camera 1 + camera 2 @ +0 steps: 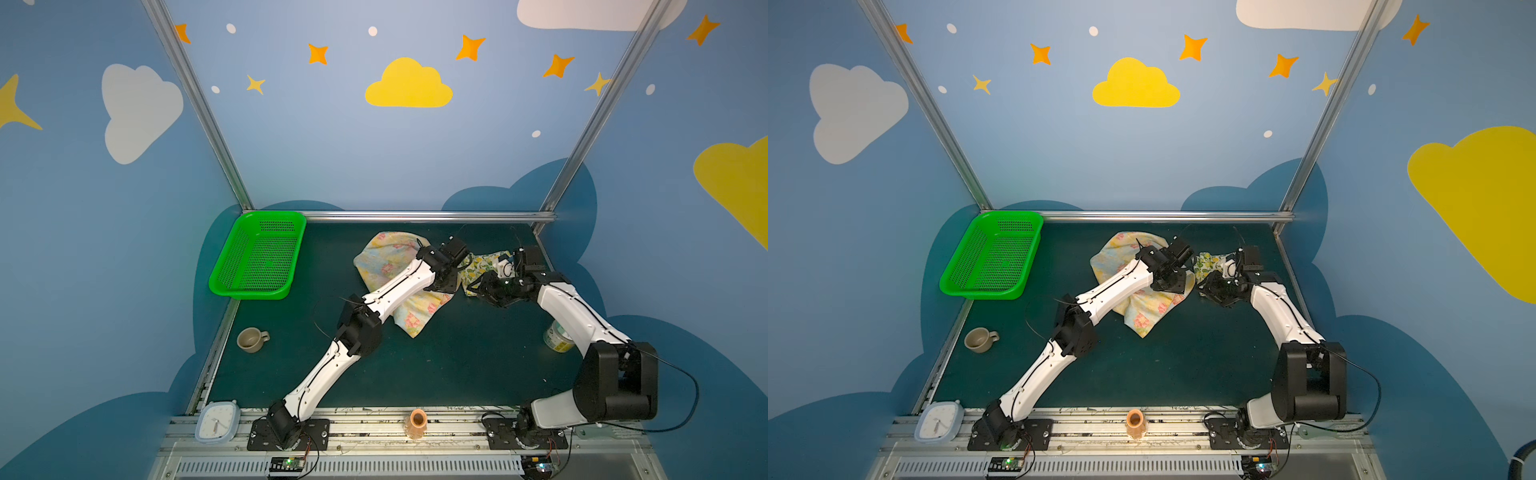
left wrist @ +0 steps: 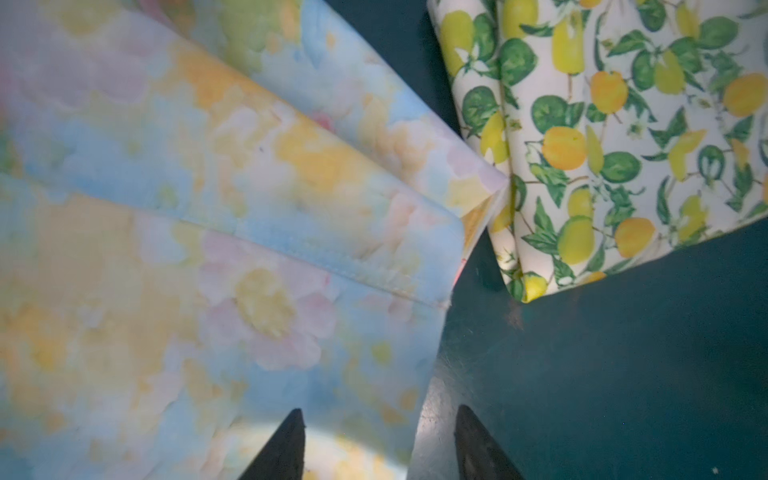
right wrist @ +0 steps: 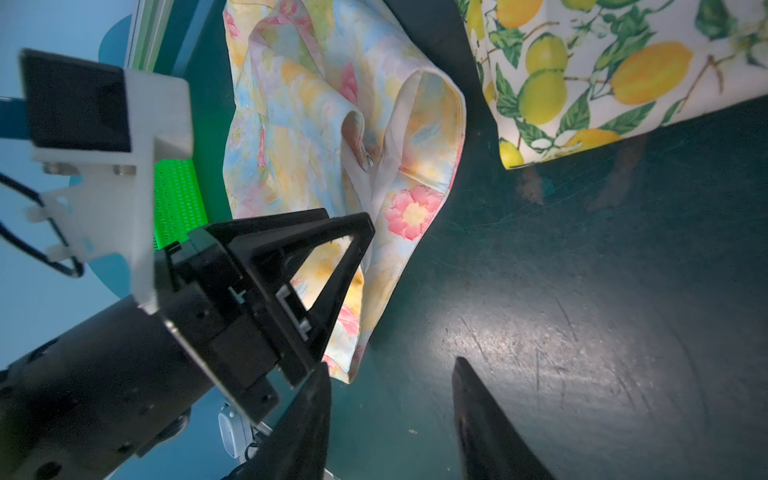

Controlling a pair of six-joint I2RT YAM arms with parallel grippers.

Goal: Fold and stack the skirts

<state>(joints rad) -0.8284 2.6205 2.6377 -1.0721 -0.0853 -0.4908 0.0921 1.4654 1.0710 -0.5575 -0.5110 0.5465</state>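
Dark green tabletop (image 1: pixel 449 365) lies bare across the lower middle of both top views. Farther back, at centre-right, both arms reach to the two skirts. The floral skirt (image 1: pixel 384 259) sprawls rumpled and unfolded under the left arm. Just right of it the lemon skirt (image 1: pixel 484 266) is partly hidden by the right arm, and one corner appears to touch the floral one. The left gripper (image 2: pixel 376 444) stands half open astride the floral hem, one fingertip over cloth and one over tabletop, clamping nothing. The right gripper (image 3: pixel 390 419) is likewise parted and empty above bare tabletop. The lemon skirt looks already folded, the floral one not yet; the step in hand seems to be taking hold of the floral hem. Next, the left gripper should close on that edge alone, clear of the lemon skirt.
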